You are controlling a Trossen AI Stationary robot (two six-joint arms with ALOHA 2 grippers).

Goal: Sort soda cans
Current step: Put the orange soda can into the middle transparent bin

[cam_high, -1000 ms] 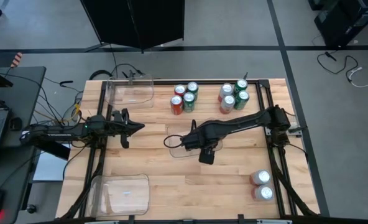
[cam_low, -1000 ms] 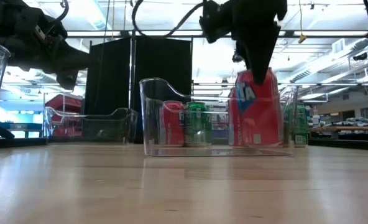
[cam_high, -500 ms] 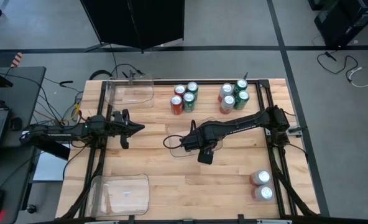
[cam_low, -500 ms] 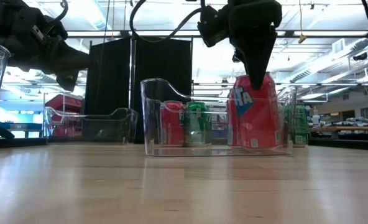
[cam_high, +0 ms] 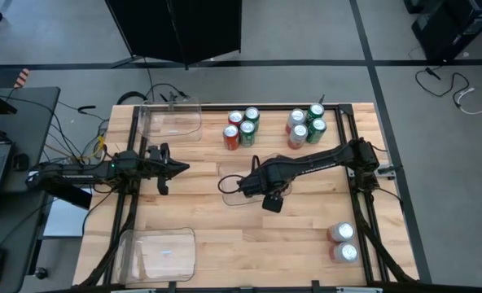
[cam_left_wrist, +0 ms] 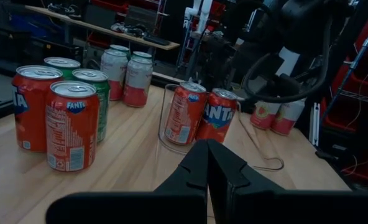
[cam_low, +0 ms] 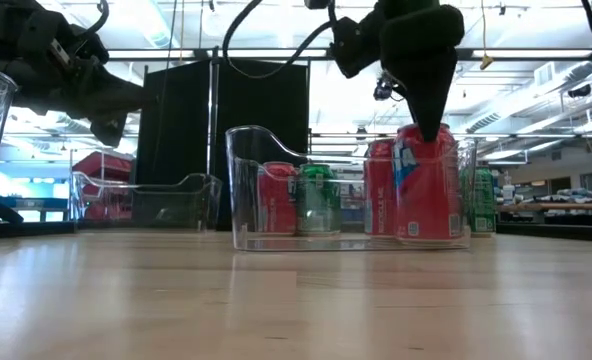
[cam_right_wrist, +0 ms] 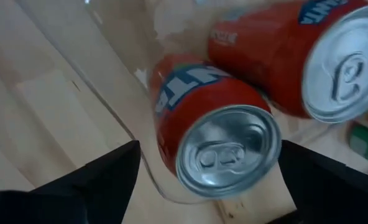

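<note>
A clear tray point(cam_high: 234, 185) lies mid-table with two red cans standing in it. My right gripper point(cam_right_wrist: 210, 186) is above the nearer red can point(cam_right_wrist: 221, 146), open, with a finger either side of its silver top. In the low view it point(cam_low: 431, 130) points down at that can point(cam_low: 428, 185), which stands upright on the tray floor beside the other red can point(cam_low: 379, 190). My left gripper point(cam_high: 176, 167) waits shut over the table's left side. Two red and two green cans point(cam_high: 241, 129) stand by the far edge. My right gripper comes at the red can from above, pointing down. A gap shows between one finger point(cam_right_wrist: 109, 177) and the can's wall. The other finger point(cam_right_wrist: 321, 177) is close against the top rim point(cam_right_wrist: 277, 146); I cannot tell whether it touches.
Two silver-white and two green cans point(cam_high: 306, 126) stand at the far right. Two more silver-white cans point(cam_high: 343, 242) sit at the near right corner. A clear tray point(cam_high: 170, 122) lies at the far left, another point(cam_high: 159, 252) at the near left. Bare wood lies between them.
The red can under my right gripper stood tilted in the tray; it has shifted a little toward the table's right and now stands upright next to the other red can. The right gripper moved with it.
</note>
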